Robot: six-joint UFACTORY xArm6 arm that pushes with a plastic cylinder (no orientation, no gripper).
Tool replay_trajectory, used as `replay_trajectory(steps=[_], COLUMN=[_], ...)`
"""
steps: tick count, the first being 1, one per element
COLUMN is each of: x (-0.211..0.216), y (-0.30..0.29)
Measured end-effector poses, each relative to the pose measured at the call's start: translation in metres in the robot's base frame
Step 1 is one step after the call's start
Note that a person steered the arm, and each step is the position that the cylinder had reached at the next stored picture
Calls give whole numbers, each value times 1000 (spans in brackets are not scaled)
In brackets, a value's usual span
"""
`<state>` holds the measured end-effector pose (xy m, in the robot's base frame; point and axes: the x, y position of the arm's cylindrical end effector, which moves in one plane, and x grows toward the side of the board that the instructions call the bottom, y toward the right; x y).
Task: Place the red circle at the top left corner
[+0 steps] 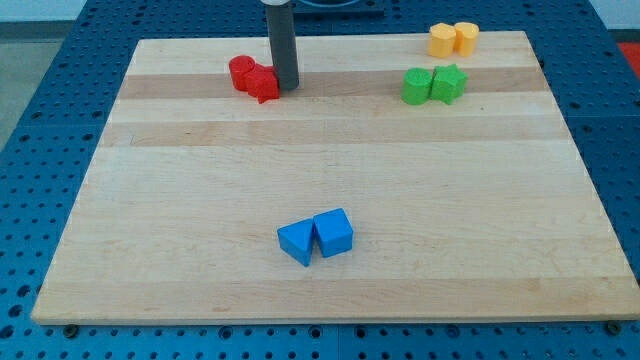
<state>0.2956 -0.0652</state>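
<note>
The red circle (241, 72) stands on the wooden board (330, 290) near the view's top, left of centre. A red star-like block (264, 84) touches it on its right. My tip (288, 86) rests on the board just right of the red star-like block, touching or nearly touching it. The rod rises straight up out of the view's top. The board's top left corner lies some way to the left of the red circle.
Two yellow blocks (453, 39) sit together at the top right. A green block (417, 86) and a green star (449, 83) sit just below them. A blue triangle-like block (296, 243) and a blue cube (333, 232) sit together near the bottom centre.
</note>
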Motion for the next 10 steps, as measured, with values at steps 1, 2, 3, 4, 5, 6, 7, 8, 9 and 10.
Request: replay_trajectory(steps=[1,2,3,4,5,6,7,8,9,10], x=[0,0,-1,-13,8,12,-5,-24,-27,-16], y=[0,7,51,58,61,45,18,-46,-103,-103])
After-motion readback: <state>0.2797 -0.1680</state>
